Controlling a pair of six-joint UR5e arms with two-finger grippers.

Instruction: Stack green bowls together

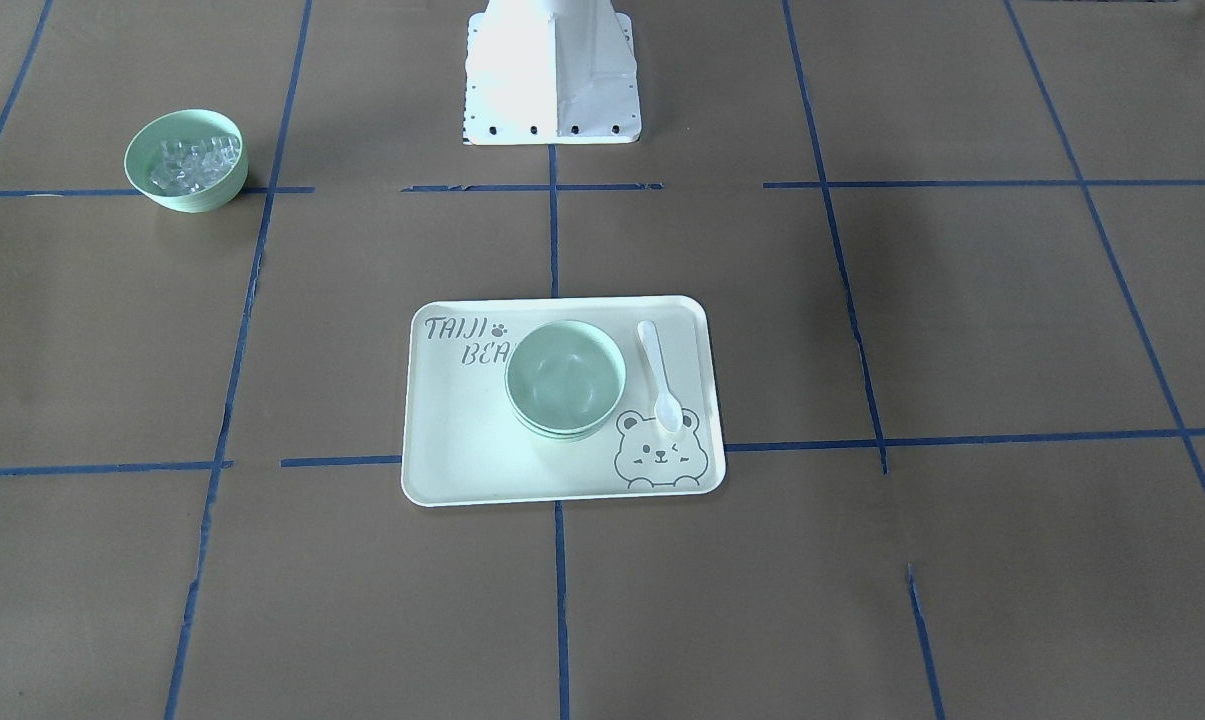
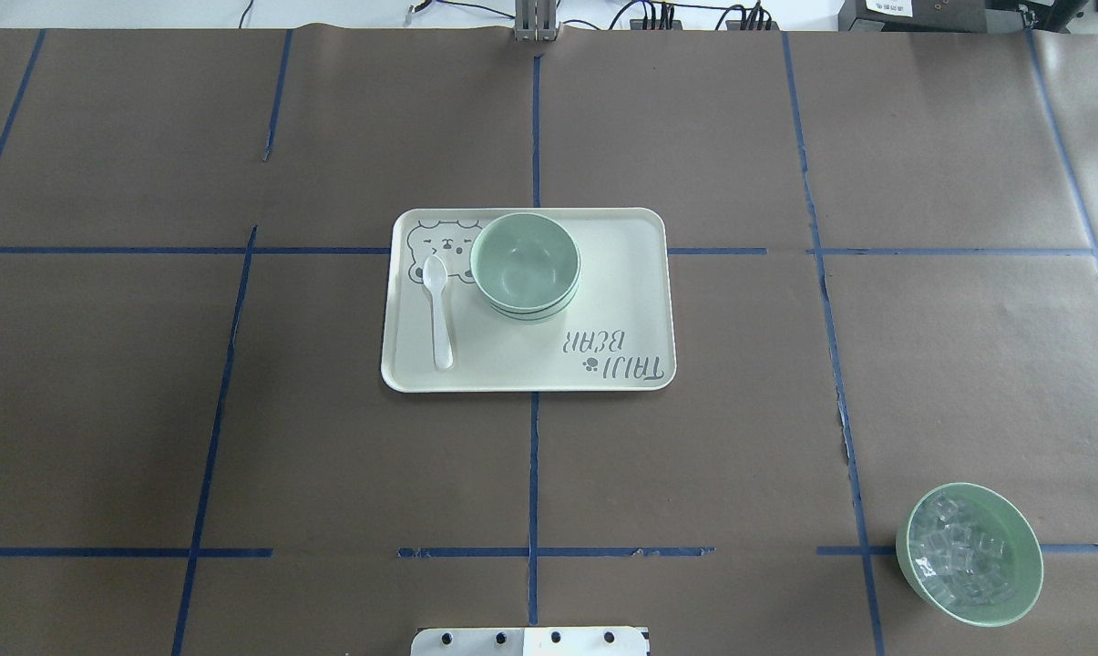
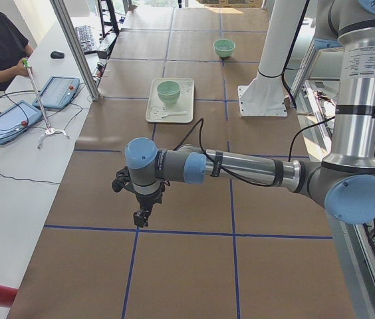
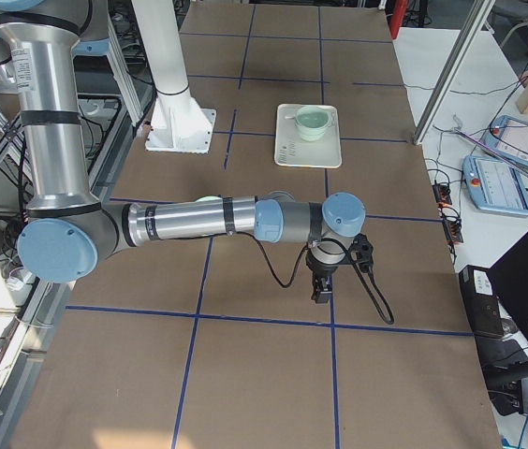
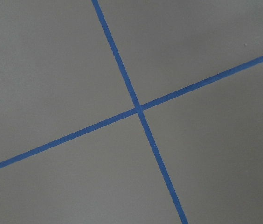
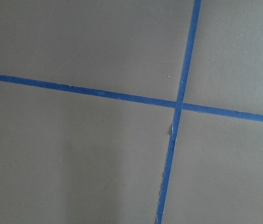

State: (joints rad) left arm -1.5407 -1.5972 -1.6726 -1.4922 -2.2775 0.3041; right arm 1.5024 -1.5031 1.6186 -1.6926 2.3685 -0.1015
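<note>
Seeing the green bowls [image 2: 525, 264] nested on the bear tray [image 2: 621, 264] beside the white spoon [image 2: 439, 314]; judging stacking done. Hovering far off: left gripper [image 3: 141, 216], right gripper [image 4: 320, 292], both empty, opening impossible to tell. Probably needing nothing further.

Bright, even light casts only soft shadows, the white pedestal [image 1: 552, 70] is blown out, and focus is sharp.

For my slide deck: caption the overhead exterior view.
Green bowls nested on a bear-print tray beside a white spoon; a cube-filled bowl sits apart.
</note>
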